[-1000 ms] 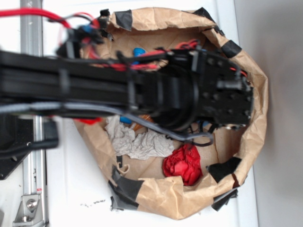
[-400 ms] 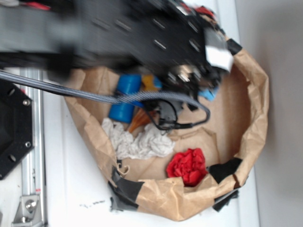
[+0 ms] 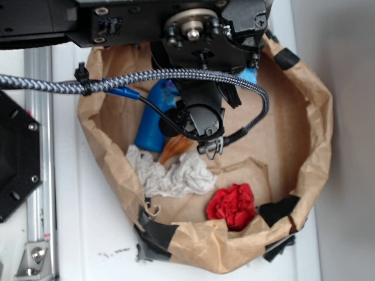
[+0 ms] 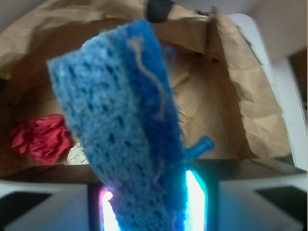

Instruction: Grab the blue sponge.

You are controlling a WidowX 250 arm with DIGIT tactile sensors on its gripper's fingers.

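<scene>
Wrist view: the small flat light-blue porous sponge fills the middle of the frame, standing on edge and tilted, its lower end sunk between the two lit pads of the black gripper. Jaws closed on it; the sponge is lifted clear of the bag floor. A thin tan thread lies along its upper face.

Exterior view: the black gripper assembly hangs over the upper part of the crumpled brown paper bag. Only a light-blue corner of the sponge peeks out at the gripper's side, near the bag wall; fingertips themselves hidden under the body.

Below the gripper, on the bag floor: a smooth blue plastic bottle, lying on its side, with an orange-brown object touching its lower end. Beyond those, a wad of grey-white cloth. Further off, near the bag's taped rim, a crumpled red cloth; it shows again behind the sponge in the wrist view.

A braided grey cable loops across the bag just beside the gripper. Patches of black tape hold the bag's rim.
</scene>
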